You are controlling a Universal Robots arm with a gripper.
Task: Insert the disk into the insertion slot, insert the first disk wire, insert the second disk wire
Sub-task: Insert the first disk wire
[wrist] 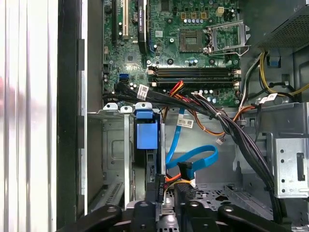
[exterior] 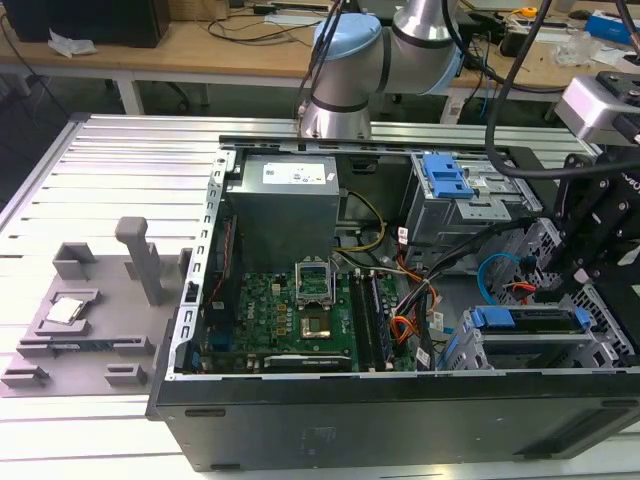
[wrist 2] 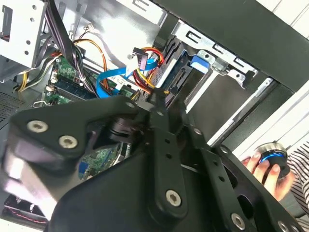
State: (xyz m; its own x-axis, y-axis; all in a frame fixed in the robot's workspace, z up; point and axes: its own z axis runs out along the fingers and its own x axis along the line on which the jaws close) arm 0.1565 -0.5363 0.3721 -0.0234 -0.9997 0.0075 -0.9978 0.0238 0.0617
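Frankly, the gripper point(exterior: 595, 255) is slightly open, though its black links crowd the foreground in both wrist views. In the exterior view it hangs at 3 o'clock of the case point(exterior: 330, 430), over the drive corner, and the frame edge cuts it off.

Nearest it in the first wrist view are a red, yellow and black power lead point(wrist: 175, 181) and a blue cable point(wrist: 193, 155) looped just beside it. Whether either plug is seated cannot be made out.

The disk point(exterior: 530, 320) lies in the slot point(exterior: 605, 340), at 4 o'clock of the case in the exterior view, with its blue carrier edge showing. A taller cage with a blue latch point(exterior: 445, 178) stands at 1 o'clock, and the green board point(exterior: 290, 315) lies toward 7 o'clock. The arm point(exterior: 350, 60) comes in from 12 o'clock.

The case rests on a counter point(exterior: 110, 170) of ribbed metal slats. At 9 o'clock on it sits a grey jig point(exterior: 140, 260) holding a small silver chip point(exterior: 63, 311). Behind, at 12 o'clock, a wooden counter point(exterior: 200, 45) carries loose cables and is cut off by the frame.

In the second wrist view, beyond the case wall, a hand point(wrist 2: 258, 170) rests on a round blue-ringed knob point(wrist 2: 271, 155), with a striped sleeve point(wrist 2: 301, 166) beside it.

A white sticker point(exterior: 295, 175) marks the power supply and white tags point(wrist: 142, 91) hang on the cables. Their print is too small to read.
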